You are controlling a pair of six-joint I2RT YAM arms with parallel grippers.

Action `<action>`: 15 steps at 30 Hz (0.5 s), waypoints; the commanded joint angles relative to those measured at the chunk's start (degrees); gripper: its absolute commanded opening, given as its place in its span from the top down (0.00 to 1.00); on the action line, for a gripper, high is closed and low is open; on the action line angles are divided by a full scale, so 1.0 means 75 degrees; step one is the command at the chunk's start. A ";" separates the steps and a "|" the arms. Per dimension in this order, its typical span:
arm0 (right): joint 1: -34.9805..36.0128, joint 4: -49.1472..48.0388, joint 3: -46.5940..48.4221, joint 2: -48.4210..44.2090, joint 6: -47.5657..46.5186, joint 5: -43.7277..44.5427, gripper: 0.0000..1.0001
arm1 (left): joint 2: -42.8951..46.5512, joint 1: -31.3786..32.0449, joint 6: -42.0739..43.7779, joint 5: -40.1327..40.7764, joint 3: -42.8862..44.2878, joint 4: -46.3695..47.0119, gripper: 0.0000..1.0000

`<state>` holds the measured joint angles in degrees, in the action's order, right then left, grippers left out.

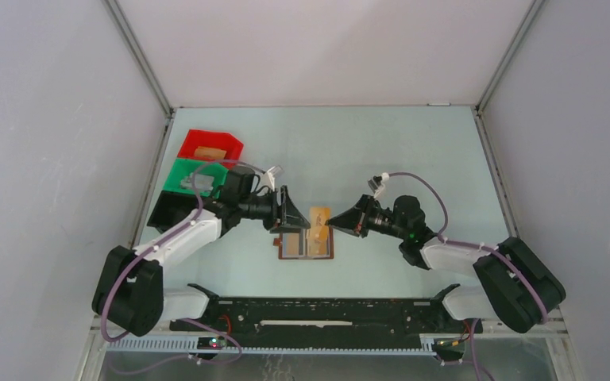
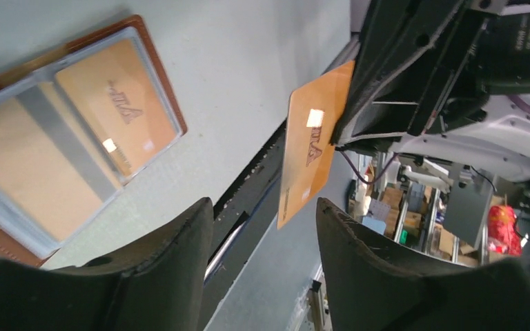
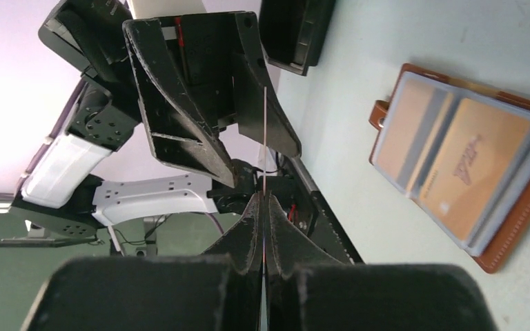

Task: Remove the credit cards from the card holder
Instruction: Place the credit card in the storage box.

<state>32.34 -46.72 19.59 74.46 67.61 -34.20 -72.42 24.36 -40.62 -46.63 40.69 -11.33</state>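
From above: a pale flat table (image 1: 397, 159) with a small brown leather two-panel card holder (image 1: 279, 248) lying open near the middle, between the tips of both arms. By its far edge in that view, a thin tan rectangular credit card (image 1: 318, 216) raised on edge between the black left gripper (image 1: 290, 213) and the black right gripper (image 1: 337, 223). Too small there to tell the grip. Shown plainly only from the right wrist: right gripper (image 3: 264, 207) pressed together on the credit card (image 3: 265, 138), edge-on as a thin upright line; opposite, the left gripper (image 3: 210, 103) with fingers spread. From the left wrist: left gripper (image 2: 263, 207) wide apart and holding nothing, the credit card (image 2: 314, 145) face-on ahead of the fingertips and apart from them, one long edge pinched by the right gripper (image 2: 359, 114). On that face, a printed logo and a bright glare patch, visible in no other view. Inside the card holder (image 2: 169, 93), under clear pockets, two more tan cards side by side: a logo-printed card (image 2: 121, 110) and a grey-striped card (image 2: 21, 162). Same pair from the right wrist, logo-printed card (image 3: 473, 165) beside grey-striped card (image 3: 407, 131), plus a short strap tab (image 3: 379, 114) at the card holder's (image 3: 521, 224) side. Only from above: a red plastic bin (image 1: 222, 136) and a green plastic bin (image 1: 183, 168) at the table's far left, well apart from the card holder.
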 commanded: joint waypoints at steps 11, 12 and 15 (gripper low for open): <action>0.0517 -0.1851 0.0613 0.1060 0.0830 -0.0254 1.00 | 0.0268 -0.0019 -0.0923 -0.0741 -0.0194 0.1479 0.92; 0.0516 -0.1843 0.0619 0.1080 0.0832 -0.0273 1.00 | 0.0271 -0.0025 -0.0954 -0.0669 -0.0182 0.1469 0.99; 0.0417 -0.1652 0.0610 0.1106 0.0878 -0.0334 0.84 | 0.0360 -0.0099 -0.0959 -0.0493 -0.0078 0.1315 1.00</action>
<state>35.70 -56.47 22.70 82.78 73.06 -35.29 -71.44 24.29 -47.13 -51.59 40.05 -2.13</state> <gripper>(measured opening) 0.006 0.012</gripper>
